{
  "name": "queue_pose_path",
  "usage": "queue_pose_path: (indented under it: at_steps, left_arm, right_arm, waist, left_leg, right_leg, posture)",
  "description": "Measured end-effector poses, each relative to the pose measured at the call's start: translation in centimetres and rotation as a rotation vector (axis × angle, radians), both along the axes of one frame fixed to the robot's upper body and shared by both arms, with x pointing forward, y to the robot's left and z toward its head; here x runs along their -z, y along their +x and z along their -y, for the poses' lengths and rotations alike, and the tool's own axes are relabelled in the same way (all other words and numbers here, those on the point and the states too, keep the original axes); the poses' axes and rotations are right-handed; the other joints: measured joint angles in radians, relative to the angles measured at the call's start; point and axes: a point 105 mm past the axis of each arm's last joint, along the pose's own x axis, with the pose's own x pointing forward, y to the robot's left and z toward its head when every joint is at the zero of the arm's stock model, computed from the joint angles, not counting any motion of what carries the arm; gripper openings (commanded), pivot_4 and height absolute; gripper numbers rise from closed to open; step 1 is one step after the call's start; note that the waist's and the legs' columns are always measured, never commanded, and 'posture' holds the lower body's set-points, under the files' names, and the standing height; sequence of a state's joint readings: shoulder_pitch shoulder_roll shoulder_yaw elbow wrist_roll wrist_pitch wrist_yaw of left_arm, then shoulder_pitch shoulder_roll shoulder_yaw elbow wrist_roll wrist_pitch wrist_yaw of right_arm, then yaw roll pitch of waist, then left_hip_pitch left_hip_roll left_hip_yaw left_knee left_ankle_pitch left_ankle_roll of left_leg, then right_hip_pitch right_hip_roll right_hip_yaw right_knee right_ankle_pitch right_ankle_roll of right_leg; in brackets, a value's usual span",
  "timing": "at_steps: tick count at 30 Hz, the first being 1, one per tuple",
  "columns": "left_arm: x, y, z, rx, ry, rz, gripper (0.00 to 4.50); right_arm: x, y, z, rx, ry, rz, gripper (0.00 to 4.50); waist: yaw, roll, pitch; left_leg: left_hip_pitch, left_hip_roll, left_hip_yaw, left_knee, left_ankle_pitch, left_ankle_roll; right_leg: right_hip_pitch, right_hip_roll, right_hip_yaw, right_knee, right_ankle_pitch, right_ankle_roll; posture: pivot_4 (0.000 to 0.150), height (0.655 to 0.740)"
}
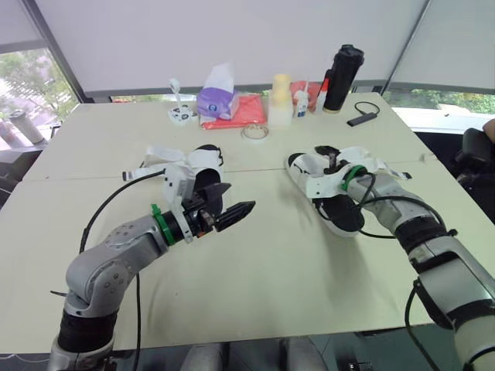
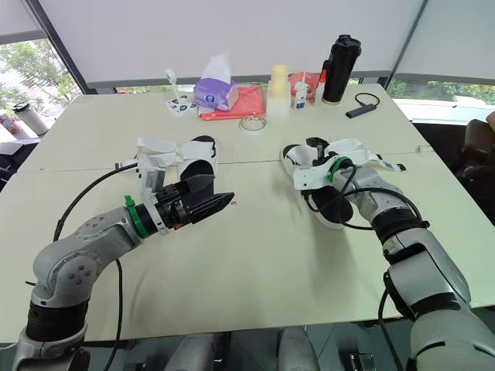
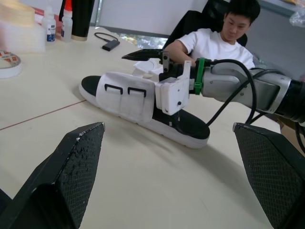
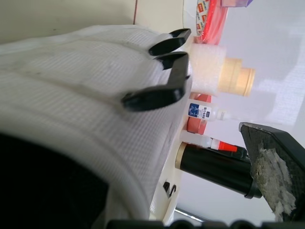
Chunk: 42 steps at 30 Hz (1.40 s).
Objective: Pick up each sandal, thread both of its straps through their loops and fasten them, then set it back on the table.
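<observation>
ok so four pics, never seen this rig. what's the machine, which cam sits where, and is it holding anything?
It is a humanoid robot with two arms, each ending in a black two-fingered pincer. The two wide pictures come from a stereo camera on its head, looking down over the arms at a pale table. The other two come from a camera on each wrist, looking along that pincer.

Two white-strapped sandals lie on the table, the left sandal and the right sandal, both with loose strap ends. Further back are a tissue box, a tape roll and a black bottle.

The left pincer hovers open and holds nothing. The right pincer is at the right sandal's straps; it does not grip yet. A person sits to the right of the table.
</observation>
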State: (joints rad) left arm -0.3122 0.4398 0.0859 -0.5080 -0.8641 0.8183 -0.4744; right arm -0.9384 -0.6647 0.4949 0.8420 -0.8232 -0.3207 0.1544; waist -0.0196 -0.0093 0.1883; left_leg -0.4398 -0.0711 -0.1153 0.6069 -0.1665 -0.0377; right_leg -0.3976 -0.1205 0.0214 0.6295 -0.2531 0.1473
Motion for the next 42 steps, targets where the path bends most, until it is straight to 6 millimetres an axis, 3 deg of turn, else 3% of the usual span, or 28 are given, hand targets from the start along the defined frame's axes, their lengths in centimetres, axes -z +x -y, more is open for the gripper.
queue_pose_path:
  at_steps: [4, 7, 13, 16, 24, 31, 35, 42]
  left_arm:
    - [0.0, 0.0, 0.1, -0.004, -0.005, 0.001, 4.5]
    - [0.1, 0.0, 0.0, -0.014, -0.007, -0.005, 4.5]
    - [0.1, 0.0, 0.1, -0.017, -0.016, -0.006, 4.5]
    - [0.0, 0.0, 0.2, -0.014, -0.027, -0.003, 4.5]
    - [-0.5, 0.9, 0.3, 0.026, -0.021, 0.027, 4.5]
    - [-0.2, 1.4, 0.3, 0.091, -0.011, 0.011, 4.5]
    - [-1.1, 1.6, 0.6, 0.117, -0.01, 0.05, 4.5]
    - [-0.5, 2.0, 0.8, 0.126, 0.018, 0.052, 4.5]
  right_arm:
    - [1.0, -0.1, -0.1, -0.019, -0.022, -0.018, 1.57]
    - [0.5, -0.1, -0.6, -0.049, -0.026, 0.007, 0.09]
    - [0.3, -0.7, -0.9, -0.113, -0.046, 0.012, 0.03]
    - [0.4, -1.9, -2.1, -0.207, -0.061, -0.002, 0.03]
    - [-2.6, -8.1, -6.2, -0.605, -0.108, 0.039, 0.03]
    - [1.1, -13.6, -7.4, -0.939, -0.258, -0.083, 0.03]
    - [1.8, -13.9, -7.4, -1.03, -0.354, -0.121, 0.03]
    - [1.7, -13.7, -7.8, -1.122, -0.443, -0.118, 0.03]
  waist:
    - [0.0, 0.0, 0.0]
    - [0.0, 0.0, 0.0]
    - [0.003, 0.0, 0.0]
    - [0.001, 0.001, 0.0]
    - [0.002, 0.002, 0.001]
    - [0.0, 0.002, 0.001]
    - [-0.001, 0.002, 0.001]
    - [0.001, 0.002, 0.001]
  left_leg:
    - [0.0, 0.0, 0.0, 0.0, 0.0, 0.0]
    - [0.0, 0.0, 0.0, 0.0, 0.0, 0.0]
    - [0.0, 0.0, 0.0, -0.001, 0.0, 0.0]
    - [0.0, 0.0, 0.0, -0.001, 0.0, 0.0]
    - [0.0, 0.0, 0.0, -0.002, 0.0, 0.0]
    - [0.0, 0.0, 0.0, -0.002, 0.001, -0.001]
    - [0.0, 0.0, 0.0, -0.002, 0.001, -0.002]
    - [0.0, 0.0, 0.0, -0.004, 0.002, -0.003]
  right_leg:
    - [0.0, 0.0, 0.0, 0.0, 0.0, 0.0]
    - [0.0, 0.0, 0.0, 0.001, 0.0, 0.0]
    - [0.0, 0.001, 0.001, 0.001, 0.0, 0.0]
    - [-0.001, 0.001, 0.001, 0.001, 0.0, 0.0]
    - [-0.002, 0.001, 0.001, 0.001, 0.0, 0.001]
    - [-0.002, 0.001, 0.001, 0.001, 0.0, 0.0]
    - [-0.002, 0.001, 0.001, 0.001, 0.0, 0.0]
    - [-0.003, 0.001, 0.001, 0.002, 0.0, 0.0]
  posture:
    - [0.15, 0.7296]
    - [0.15, 0.7296]
    - [0.15, 0.7296]
    - [0.15, 0.7296]
    - [0.15, 0.7296]
    - [0.15, 0.7296]
    - [0.15, 0.7296]
    - [0.15, 0.7296]
